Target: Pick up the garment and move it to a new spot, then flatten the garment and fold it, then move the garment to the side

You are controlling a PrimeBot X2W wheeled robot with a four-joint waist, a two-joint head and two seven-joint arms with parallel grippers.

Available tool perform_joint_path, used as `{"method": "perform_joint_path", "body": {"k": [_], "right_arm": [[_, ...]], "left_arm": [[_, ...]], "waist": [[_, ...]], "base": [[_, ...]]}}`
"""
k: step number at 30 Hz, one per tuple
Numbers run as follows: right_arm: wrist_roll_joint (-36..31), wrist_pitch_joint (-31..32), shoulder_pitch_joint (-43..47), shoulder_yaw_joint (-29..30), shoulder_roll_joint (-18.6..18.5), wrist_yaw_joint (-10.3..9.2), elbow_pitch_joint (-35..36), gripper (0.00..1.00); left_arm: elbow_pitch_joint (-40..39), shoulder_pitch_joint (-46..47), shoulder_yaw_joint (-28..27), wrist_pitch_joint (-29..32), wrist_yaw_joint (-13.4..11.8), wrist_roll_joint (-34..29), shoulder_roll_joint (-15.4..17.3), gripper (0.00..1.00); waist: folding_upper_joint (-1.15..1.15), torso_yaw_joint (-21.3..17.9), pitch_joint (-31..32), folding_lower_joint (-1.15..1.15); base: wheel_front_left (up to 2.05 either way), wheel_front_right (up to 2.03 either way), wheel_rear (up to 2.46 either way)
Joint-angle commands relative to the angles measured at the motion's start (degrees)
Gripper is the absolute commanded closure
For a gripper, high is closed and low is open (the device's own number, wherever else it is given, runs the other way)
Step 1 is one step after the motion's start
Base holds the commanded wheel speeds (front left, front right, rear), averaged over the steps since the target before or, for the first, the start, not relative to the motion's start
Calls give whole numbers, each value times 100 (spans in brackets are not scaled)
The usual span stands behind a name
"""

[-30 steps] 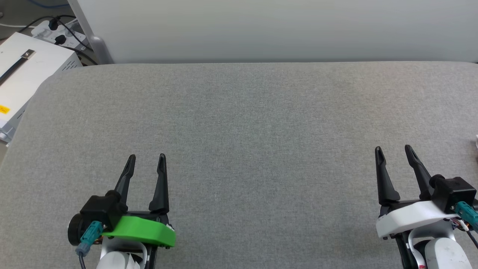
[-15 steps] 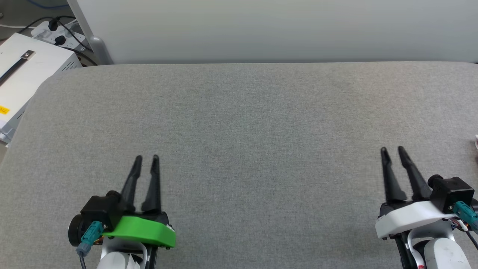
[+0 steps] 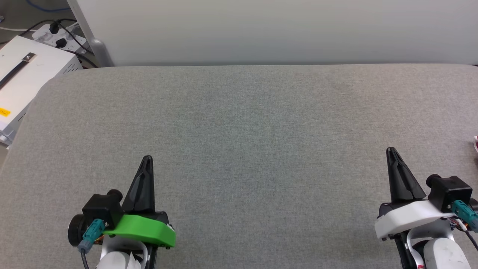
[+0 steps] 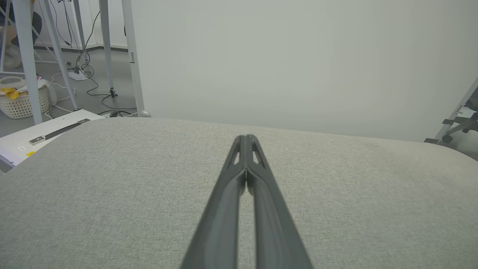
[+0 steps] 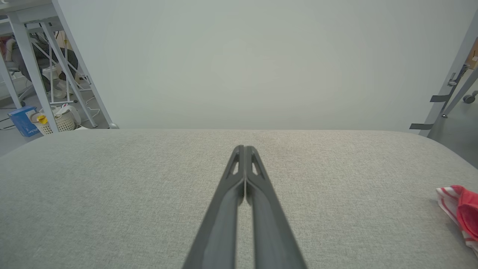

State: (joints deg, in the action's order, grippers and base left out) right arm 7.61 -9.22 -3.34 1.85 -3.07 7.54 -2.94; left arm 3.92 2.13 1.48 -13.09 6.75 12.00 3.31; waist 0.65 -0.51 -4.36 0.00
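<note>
A small part of the garment (image 5: 462, 213), red with white-and-red striped trim, lies on the grey padded table at the far right edge of the right wrist view; a sliver of the garment (image 3: 476, 144) also peeks in at the right edge of the head view. My left gripper (image 3: 147, 159) hovers well above the table at the lower left, shut with nothing in it, its fingers (image 4: 244, 142) pressed together. My right gripper (image 3: 391, 150) is at the lower right, shut and empty too, left of the garment and apart from it; its fingers (image 5: 243, 149) meet at the tips.
The grey fabric table (image 3: 239, 123) spans the view, with a pale wall panel (image 3: 261, 30) behind it. A white box (image 3: 26, 74) and a power strip with cables (image 3: 59, 35) sit off the table's left corner. Metal frame legs (image 4: 22, 56) and a laundry basket (image 4: 16, 101) stand beyond.
Both grippers have closed from wide open to fully shut, on nothing. The arms stay in place; the head camera has tilted very slightly.
</note>
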Motion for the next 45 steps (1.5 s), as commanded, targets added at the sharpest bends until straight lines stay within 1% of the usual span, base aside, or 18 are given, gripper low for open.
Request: {"method": "perform_joint_path", "body": {"k": [1, 45], "right_arm": [[-75, 38, 41, -14, 2, -1, 30, 100], [-358, 403, 162, -85, 9, -3, 139, 100]], "left_arm": [[-25, -27, -15, 31, -35, -98, -5, 100], [-176, -104, -70, 559, -299, -553, -21, 100]], "waist": [[-8, 1, 6, 0], [-32, 22, 183, 0]], "base": [[0, 0, 0], [0, 0, 0]]}}
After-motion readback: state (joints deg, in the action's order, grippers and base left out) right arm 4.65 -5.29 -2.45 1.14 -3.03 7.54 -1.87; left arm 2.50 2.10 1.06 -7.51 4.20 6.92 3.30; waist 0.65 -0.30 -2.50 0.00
